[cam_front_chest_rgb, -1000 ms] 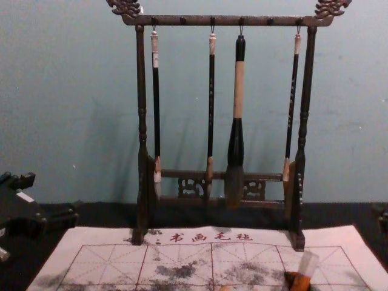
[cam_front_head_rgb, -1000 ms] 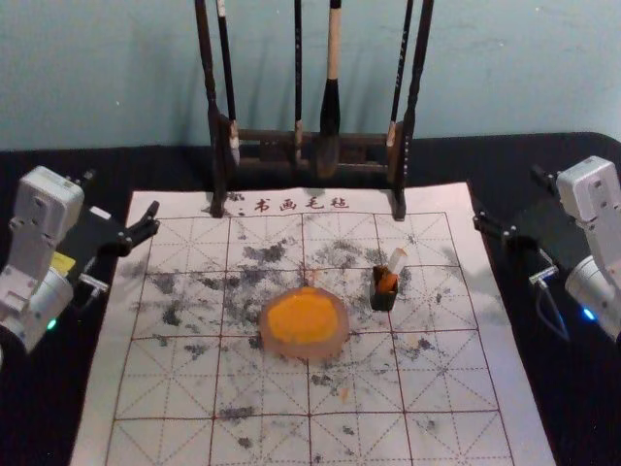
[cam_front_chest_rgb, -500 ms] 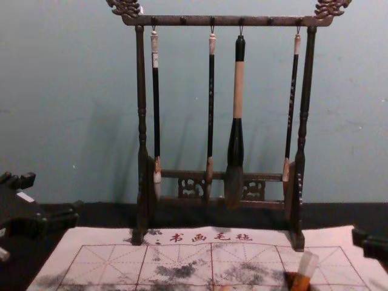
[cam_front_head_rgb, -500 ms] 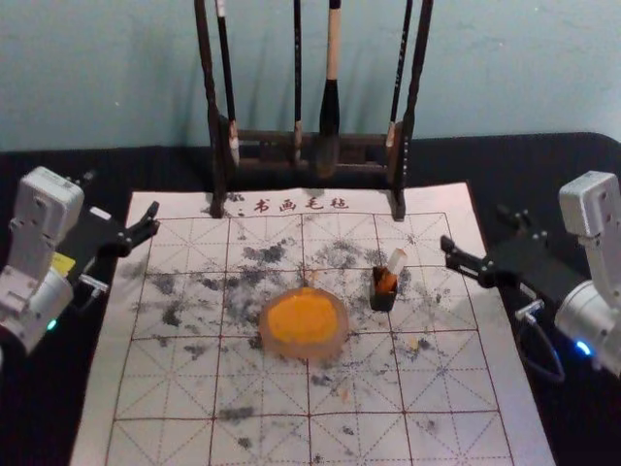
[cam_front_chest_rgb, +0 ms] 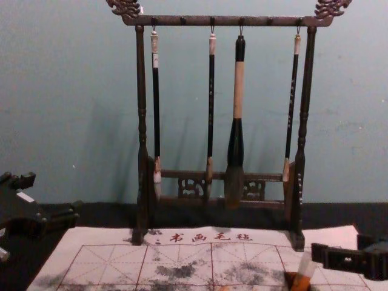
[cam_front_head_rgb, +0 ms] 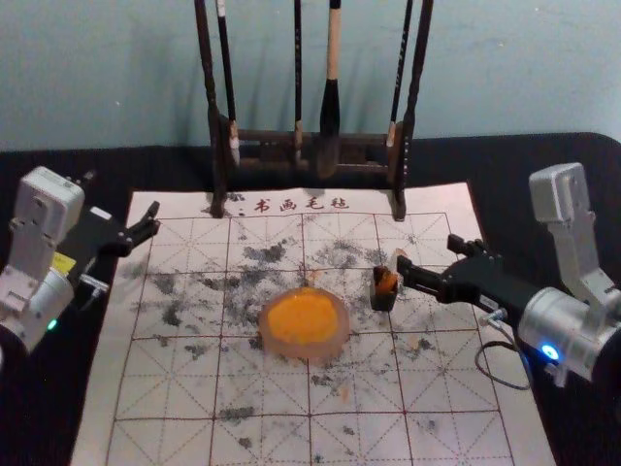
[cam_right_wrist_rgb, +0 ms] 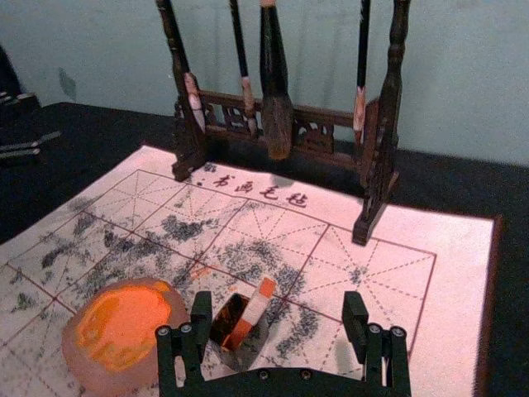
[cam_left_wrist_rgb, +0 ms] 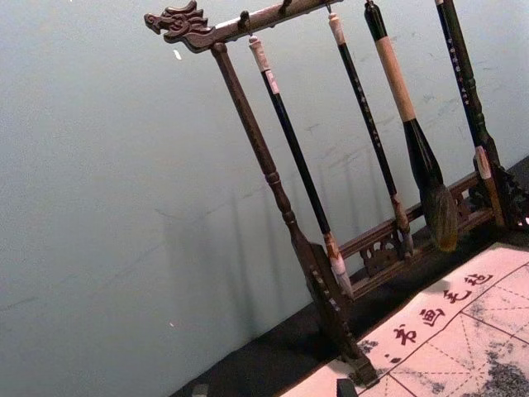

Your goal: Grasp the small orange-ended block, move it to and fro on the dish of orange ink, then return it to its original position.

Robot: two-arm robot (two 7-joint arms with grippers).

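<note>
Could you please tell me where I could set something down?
Free: the grid mat's near part, below the ink dish in the head view, and its left part, between dish and left gripper. Crowded: right of the dish, where the small cup holds the orange-ended block and the open right gripper is close.

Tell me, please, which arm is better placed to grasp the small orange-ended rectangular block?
Right, I judge: the right gripper is close beside the small orange-ended block with fingers open, while the left gripper is beyond the round pale dish of orange ink.
</note>
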